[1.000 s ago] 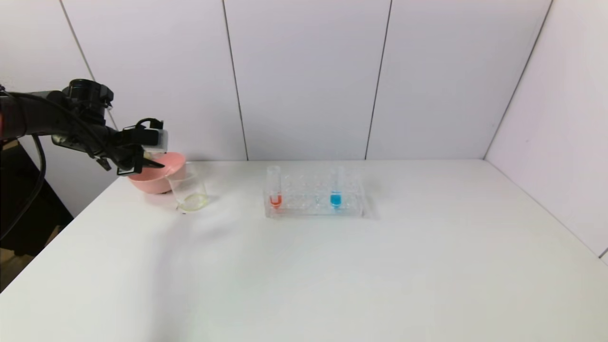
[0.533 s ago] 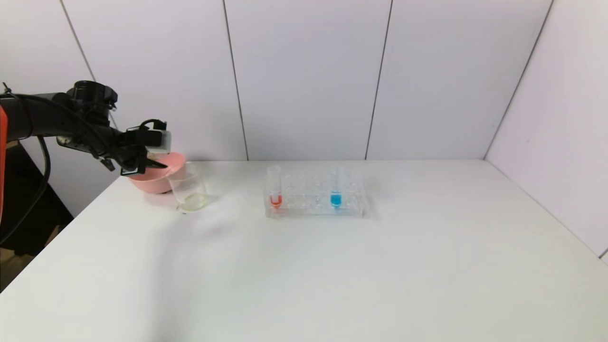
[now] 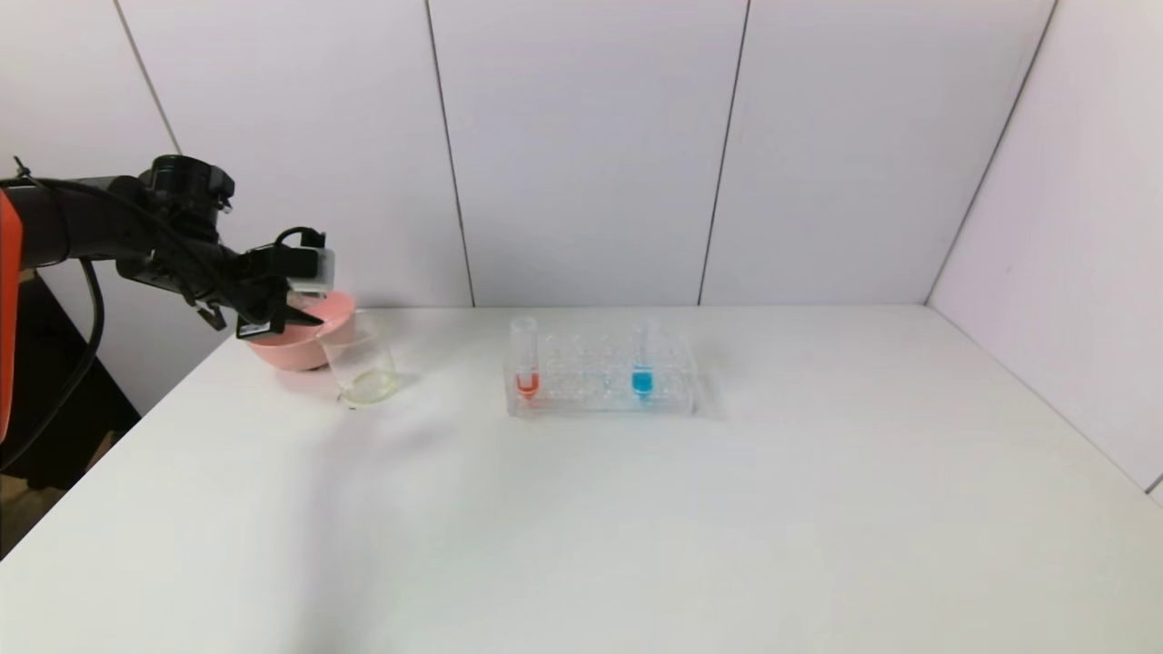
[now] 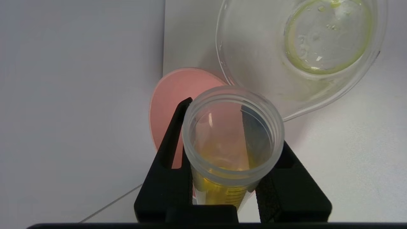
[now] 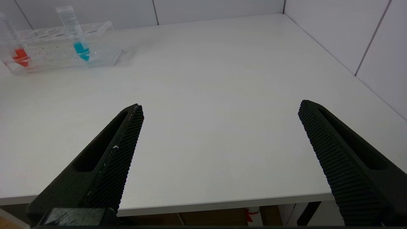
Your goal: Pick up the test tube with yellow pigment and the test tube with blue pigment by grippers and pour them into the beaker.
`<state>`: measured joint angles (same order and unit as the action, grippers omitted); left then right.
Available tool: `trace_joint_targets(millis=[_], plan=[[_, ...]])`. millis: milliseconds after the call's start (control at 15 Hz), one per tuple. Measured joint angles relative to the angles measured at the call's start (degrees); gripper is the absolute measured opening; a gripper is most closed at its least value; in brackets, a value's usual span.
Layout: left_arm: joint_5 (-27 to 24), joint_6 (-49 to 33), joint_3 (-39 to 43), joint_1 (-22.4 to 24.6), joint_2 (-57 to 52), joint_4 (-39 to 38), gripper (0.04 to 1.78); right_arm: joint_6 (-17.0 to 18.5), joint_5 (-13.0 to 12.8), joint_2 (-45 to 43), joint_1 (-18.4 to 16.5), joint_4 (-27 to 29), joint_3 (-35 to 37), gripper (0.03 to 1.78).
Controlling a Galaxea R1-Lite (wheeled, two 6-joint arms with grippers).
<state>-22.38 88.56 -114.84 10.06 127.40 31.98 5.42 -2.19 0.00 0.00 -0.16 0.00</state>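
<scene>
Left hand (image 4: 222, 178) hides yellow test tube's (image 4: 232, 143) base.

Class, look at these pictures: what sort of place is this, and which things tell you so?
Probably a mock chemistry bench for robot trials: a clear tube rack holding blue and orange-red tubes, a beaker with yellow residue, and plain white partition walls around a white table.

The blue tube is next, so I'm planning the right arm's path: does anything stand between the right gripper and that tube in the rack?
Nothing visible does. The right gripper hangs open near the table's front edge, with only bare table between it and the test tube with blue pigment, which stands upright in the rack.
</scene>
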Motion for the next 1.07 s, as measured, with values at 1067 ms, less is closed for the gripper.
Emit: trace_joint_targets(millis=[1067], plan=[[8.19,-1.77,0.04,-0.88,-1.5,8.62,0.54,0.0,0.0,0.0,0.0,0.0,0.0,1.77]])
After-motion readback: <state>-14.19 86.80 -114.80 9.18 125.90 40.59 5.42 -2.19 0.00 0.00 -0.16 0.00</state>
